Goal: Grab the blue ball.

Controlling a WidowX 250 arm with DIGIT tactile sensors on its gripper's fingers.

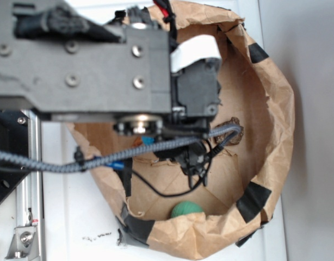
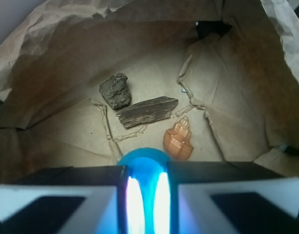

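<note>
Blue ball [image 2: 144, 165] is sitting right between the gripper [image 2: 145, 200] fingers in your wrist view, low in the middle of the frame, glowing bright teal where the two pads are pressing in on either side of it. You are looking at a claw that is pinching the ball, with only a narrow lit gap showing between the fingers [image 2: 66, 204].

Going left to right across the wrist view: crumpled brown paper is rising up as the left wall of the paper bag [image 2: 52, 58]. Next, a dark bark chunk [image 2: 116, 90] is lying on the bag floor, just beside and above a flat, grey-brown strip of wood [image 2: 147, 111] that is lying at a slight slant. To the right of that strip, an orange plastic ship-shaped toy [image 2: 178, 140] is resting near the ball, just beyond the right finger. The bag's right wall is folding upward past it.

In your exterior view, the arm [image 1: 85, 60] is filling the upper left and reaching down into the bag, so the gripper and the blue ball are partly hidden behind it. A braided cable [image 1: 101, 160] is running across from the left. A green ball [image 1: 186, 209] is lying against the bag's near wall, and the bark chunk is peeking out to the right of the arm.
</note>
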